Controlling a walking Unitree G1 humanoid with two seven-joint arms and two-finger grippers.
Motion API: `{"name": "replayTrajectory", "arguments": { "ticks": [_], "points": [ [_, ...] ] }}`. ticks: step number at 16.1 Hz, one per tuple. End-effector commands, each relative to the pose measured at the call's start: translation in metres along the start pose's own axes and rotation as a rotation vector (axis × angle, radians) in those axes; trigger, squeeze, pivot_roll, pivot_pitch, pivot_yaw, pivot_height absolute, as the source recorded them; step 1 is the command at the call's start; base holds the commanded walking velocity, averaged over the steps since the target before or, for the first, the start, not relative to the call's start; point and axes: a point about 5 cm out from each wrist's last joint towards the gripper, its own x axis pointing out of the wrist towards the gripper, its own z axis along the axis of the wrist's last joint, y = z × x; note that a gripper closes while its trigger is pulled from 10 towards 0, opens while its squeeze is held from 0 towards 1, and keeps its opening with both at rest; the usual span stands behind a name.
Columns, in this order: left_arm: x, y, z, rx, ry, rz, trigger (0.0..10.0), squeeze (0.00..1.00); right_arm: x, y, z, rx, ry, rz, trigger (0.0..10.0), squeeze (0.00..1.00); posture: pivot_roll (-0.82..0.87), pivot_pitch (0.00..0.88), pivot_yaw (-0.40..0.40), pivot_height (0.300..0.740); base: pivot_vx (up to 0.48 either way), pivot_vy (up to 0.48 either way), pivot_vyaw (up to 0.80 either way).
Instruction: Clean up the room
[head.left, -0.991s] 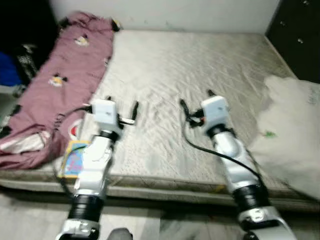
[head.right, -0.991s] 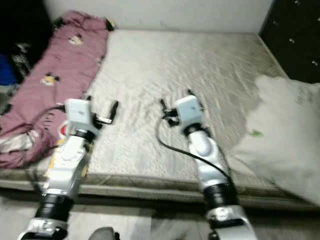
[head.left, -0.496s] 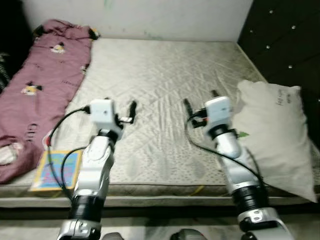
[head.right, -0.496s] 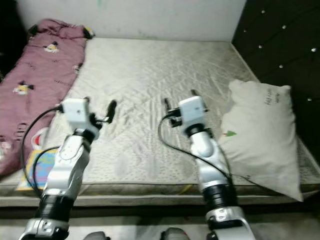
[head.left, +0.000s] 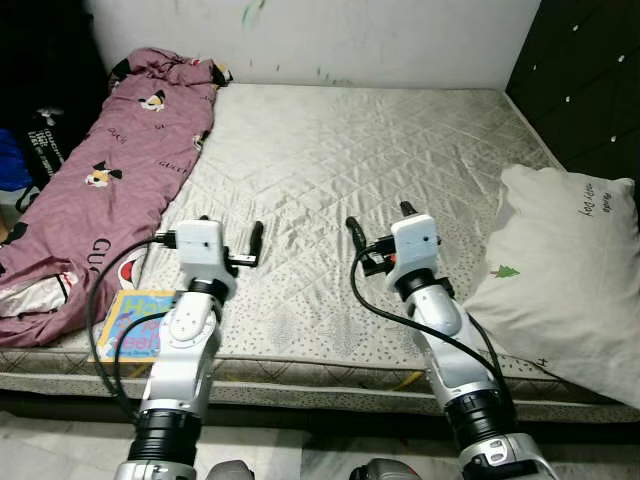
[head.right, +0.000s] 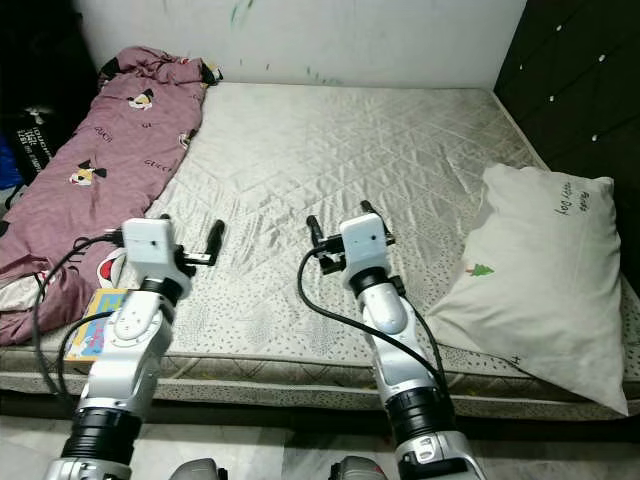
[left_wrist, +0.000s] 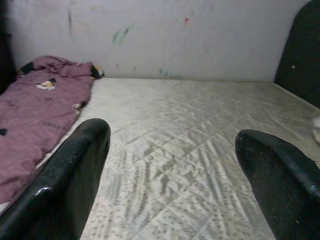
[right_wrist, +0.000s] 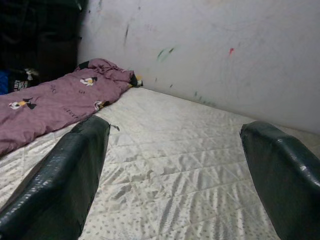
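left pincer (head.left: 228, 238): fingers spread, arm extended forward | right pincer (head.left: 378, 222): fingers spread, arm extended forward

Blanket (head.left: 110, 180) on mattress (head.left: 370, 150) left; book (head.left: 135, 325) before it; pillow (head.left: 570, 270) right.

Bed with quilted beige mattress (head.left: 350, 170), bare across its middle. Maroon printed blanket (head.left: 110, 190) rumpled along the mattress's left edge, reaching the white wall (head.left: 330, 40). White pillow (head.left: 570, 280) with a small green tree mark, at the right edge beside a dark studded headboard (head.left: 590, 80). Colourful book (head.left: 135, 322) at the near left corner, touching the blanket. Left tool (head.left: 228, 232) and right tool (head.left: 378, 218) held above the near mattress, fingers spread, nothing gripped. Black cables loop from both silver arms.
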Motion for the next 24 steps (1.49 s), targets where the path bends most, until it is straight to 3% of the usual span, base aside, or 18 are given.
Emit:
{"name": "replayTrajectory", "arguments": {
  "ticks": [1, 6, 24],
  "points": [
    [0.003, -0.003, 0.002, 0.008, 0.000, -0.020, 10.0, 0.00, 0.001, -0.002, -0.001, -0.013, 0.009, -0.011, 10.0, 0.00, 0.02, 0.000, 0.016, 0.740, 0.000, -0.266, 0.00],
    [0.001, -0.009, 0.001, 0.003, 0.001, -0.039, 10.0, 0.00, -0.007, -0.005, -0.003, -0.018, 0.013, -0.017, 10.0, 0.00, 0.01, 0.000, 0.006, 0.740, 0.000, -0.278, 0.00],
    [-0.002, -0.014, -0.001, -0.017, 0.002, -0.040, 10.0, 0.00, -0.008, -0.004, -0.001, -0.037, 0.026, 0.012, 10.0, 0.00, 0.00, 0.000, -0.016, 0.740, 0.000, -0.341, 0.00]
  ]
}}
